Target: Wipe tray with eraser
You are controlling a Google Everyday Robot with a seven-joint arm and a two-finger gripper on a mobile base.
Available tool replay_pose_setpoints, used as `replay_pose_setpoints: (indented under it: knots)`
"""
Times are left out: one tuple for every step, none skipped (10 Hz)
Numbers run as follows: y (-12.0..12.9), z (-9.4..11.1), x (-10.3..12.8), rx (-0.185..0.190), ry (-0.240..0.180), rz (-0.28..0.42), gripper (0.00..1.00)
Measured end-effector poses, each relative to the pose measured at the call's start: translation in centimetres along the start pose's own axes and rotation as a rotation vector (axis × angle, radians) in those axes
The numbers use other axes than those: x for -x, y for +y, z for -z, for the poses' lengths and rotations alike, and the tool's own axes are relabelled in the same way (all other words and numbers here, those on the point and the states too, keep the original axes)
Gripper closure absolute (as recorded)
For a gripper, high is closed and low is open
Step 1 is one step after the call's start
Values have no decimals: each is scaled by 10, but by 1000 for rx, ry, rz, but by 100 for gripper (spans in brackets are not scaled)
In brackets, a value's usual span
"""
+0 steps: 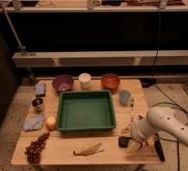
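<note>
Gripper [135,144] set low over the bench [62,151]
Jaws are held apart just beside the eraser [123,141], right of the tray [85,111].

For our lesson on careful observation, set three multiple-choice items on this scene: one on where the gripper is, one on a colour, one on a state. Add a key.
1. Where is the gripper?
A. over the purple bowl
B. low at the front right of the table, beside the eraser
C. above the white cup

2. What colour is the tray?
A. green
B. red
C. white

3. What lies inside the tray?
A. the eraser
B. a cloth
C. nothing

Key:
1 B, since the gripper hangs at the end of the white arm, right of the tray's front corner and next to the black eraser.
2 A, since the rim and floor are both green.
3 C, since the tray's floor is bare and the eraser lies on the table outside it.
</note>
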Motion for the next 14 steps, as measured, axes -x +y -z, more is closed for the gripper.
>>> replay_pose_setpoints:
  knots:
    - [-1,-4,-1,3,1,4,37]
    - [-1,-6,-4,4,4,6,37]
    - [-2,-9,-8,4,9,6,37]
    - [-3,-11,-11,4,12,6,38]
    - [-5,-12,-13,2,14,5,46]
    - [-6,-13,-14,2,12,2,50]
    - [-9,-7,-15,-9,4,-9,68]
    - [-11,1,-10,-10,6,-13,78]
    - [-15,11,-4,-9,11,-20,86]
    - [-19,25,6,-7,19,-26,95]
    - [-26,47,21,-9,27,-30,100]
    - [-32,64,31,-12,31,-31,100]
    - [-40,86,46,-17,34,-29,100]
    - [-52,107,67,-24,30,-14,100]
